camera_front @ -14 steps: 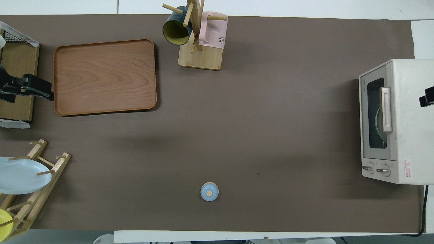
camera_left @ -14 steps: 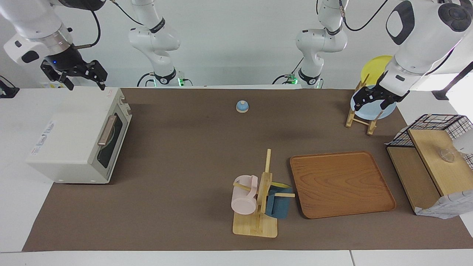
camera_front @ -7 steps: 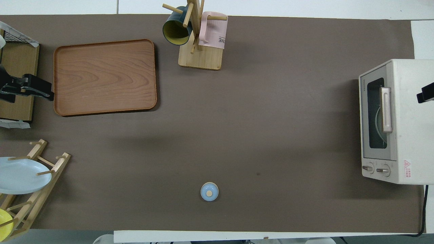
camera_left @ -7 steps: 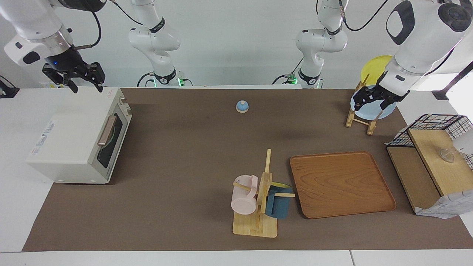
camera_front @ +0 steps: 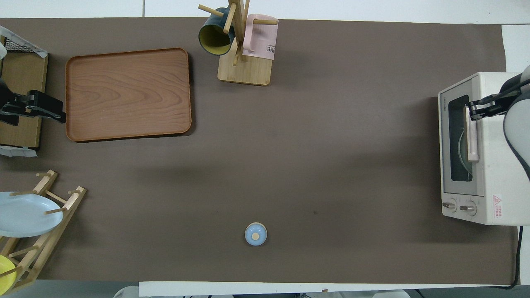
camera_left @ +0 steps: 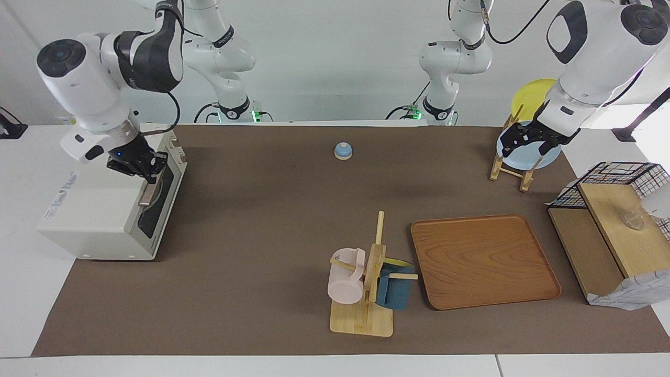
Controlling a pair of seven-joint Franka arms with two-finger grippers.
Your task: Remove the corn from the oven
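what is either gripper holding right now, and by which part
The right gripper is at the oven's door handle, near one end; whether it grips cannot be told. The left gripper, near the wooden crate, holds nothing.

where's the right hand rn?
The right hand is down at the oven, at the top of its door by the tan handle, at the right arm's end of the table. In the overhead view it sits over the handle's end farthest from the robots.

Cream-white oven — dark glass door, tan handle — on brown mat.
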